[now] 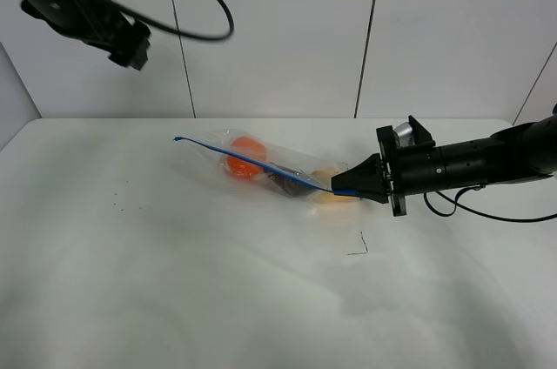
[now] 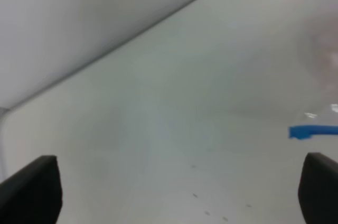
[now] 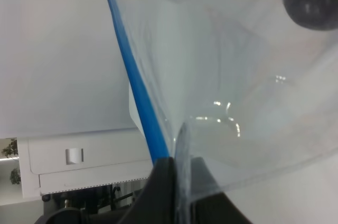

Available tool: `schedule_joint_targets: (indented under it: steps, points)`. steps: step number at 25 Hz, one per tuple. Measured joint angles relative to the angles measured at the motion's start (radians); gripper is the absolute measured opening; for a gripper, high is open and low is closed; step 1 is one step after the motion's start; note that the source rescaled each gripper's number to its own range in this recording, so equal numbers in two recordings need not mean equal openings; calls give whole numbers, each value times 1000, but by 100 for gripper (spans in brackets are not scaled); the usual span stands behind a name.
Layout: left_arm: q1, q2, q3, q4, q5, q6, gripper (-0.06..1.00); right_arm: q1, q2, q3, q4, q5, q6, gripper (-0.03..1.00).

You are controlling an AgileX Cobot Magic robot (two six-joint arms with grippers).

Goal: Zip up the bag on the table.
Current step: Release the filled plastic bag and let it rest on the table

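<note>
Table: the white table fills a little more than the lower half of the high view. Its far edge runs along the panelled wall, and there is wide bare room in front and to the left.
Bag: the bag lies towards the far middle of the table, slanting from far left to near right, well in from every table edge.
Right gripper: my right gripper reaches in low from the right and its fingers are pinched on the bag's right-hand end. In the wrist view the clear plastic is pressed between my fingertips, just beside the blue line.
Left gripper: my left gripper hangs high over the far left, clear of everything, jaws spread wide and holding nothing.
Zipper strip: the blue zipper strip runs along the bag's front edge from its free left tip to my right fingers. That tip also shows at the side of my left wrist view.
Contents: an orange piece, a dark purple piece and a yellow piece nearest my grip.
Scrap: a thin bent scrap lies in front of my right gripper, apart from the bag.
Specks: a few dark specks sit out to the left.
</note>
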Motion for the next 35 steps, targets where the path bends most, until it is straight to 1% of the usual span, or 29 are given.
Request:
schedule_joint_targets:
  steps: [2, 5, 7, 9, 11, 13, 16, 20, 24, 26, 31, 35]
  points:
    - [74, -43, -33, -50, 39, 25, 100, 0, 0, 0, 0, 0, 0, 0]
    - [171, -118, -38, -62, 96, 33, 100, 0, 0, 0, 0, 0, -1, 0]
    - [218, -161, -38, -76, 141, 37, 100, 0, 0, 0, 0, 0, -1, 0]
    - [257, -207, -38, -119, 185, 37, 100, 0, 0, 0, 0, 0, -1, 0]
    - [280, -251, -32, -155, 223, 39, 100, 0, 0, 0, 0, 0, -1, 0]
    - [288, -299, 1, -170, 239, 40, 100, 0, 0, 0, -1, 0, -2, 0]
    - [288, -389, 74, -181, 236, 40, 100, 0, 0, 0, -5, 0, -9, 0]
    - [288, -519, 199, -183, 233, -5, 100, 0, 0, 0, -11, 0, -13, 0]
    - [288, -680, 330, -180, 202, -18, 100, 0, 0, 0, -11, 0, -16, 0]
    - [288, -760, 385, -180, 184, -36, 100, 0, 0, 0, -11, 0, -17, 0]
    - [288, -921, 512, -180, 183, -49, 100, 0, 0, 0, -11, 0, -23, 0]
    - [288, -1038, 609, -180, 182, -99, 100, 0, 0, 0, -11, 0, -23, 0]
